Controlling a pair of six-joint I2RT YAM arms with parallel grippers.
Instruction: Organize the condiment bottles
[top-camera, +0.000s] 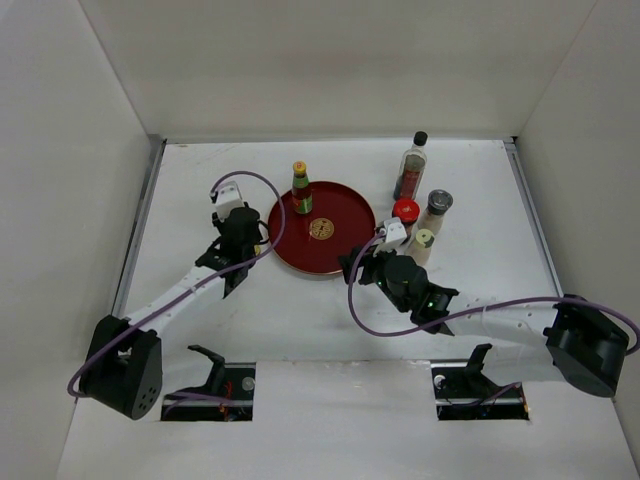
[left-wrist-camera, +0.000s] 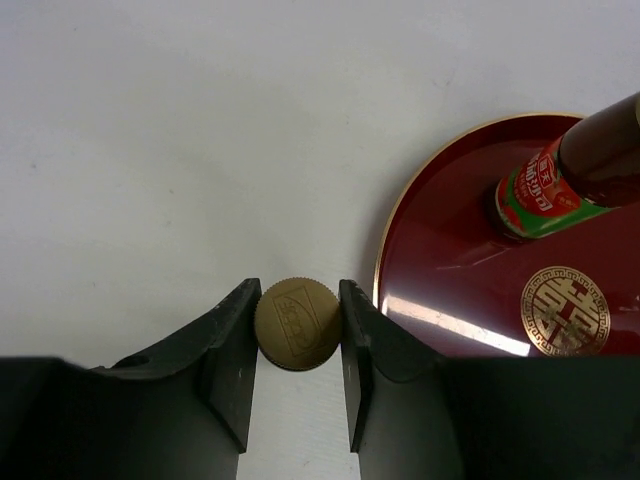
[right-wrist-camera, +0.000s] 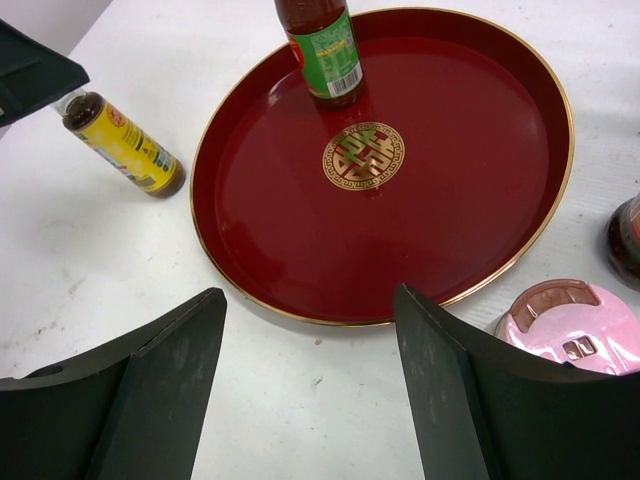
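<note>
My left gripper (left-wrist-camera: 297, 300) is shut on the yellow cap (left-wrist-camera: 297, 323) of a small bottle with a yellow label (right-wrist-camera: 125, 145), just left of the round red tray (top-camera: 340, 245). The bottle is upright, its base near the table. A second yellow-capped bottle with a red and green label (top-camera: 300, 187) stands on the tray's far left part. My right gripper (right-wrist-camera: 310, 295) is open and empty over the table at the tray's near edge. A pink-capped jar (right-wrist-camera: 570, 320) sits by its right finger. The black-capped (top-camera: 411, 165), red-capped (top-camera: 405, 210), grey-capped (top-camera: 437, 208) and cream-capped (top-camera: 422, 240) bottles stand right of the tray.
The tray has a gold emblem (right-wrist-camera: 364, 155) at its middle. A dark bottle (right-wrist-camera: 625, 240) shows at the right edge of the right wrist view. White walls close in the table on three sides. Cables loop over both arms.
</note>
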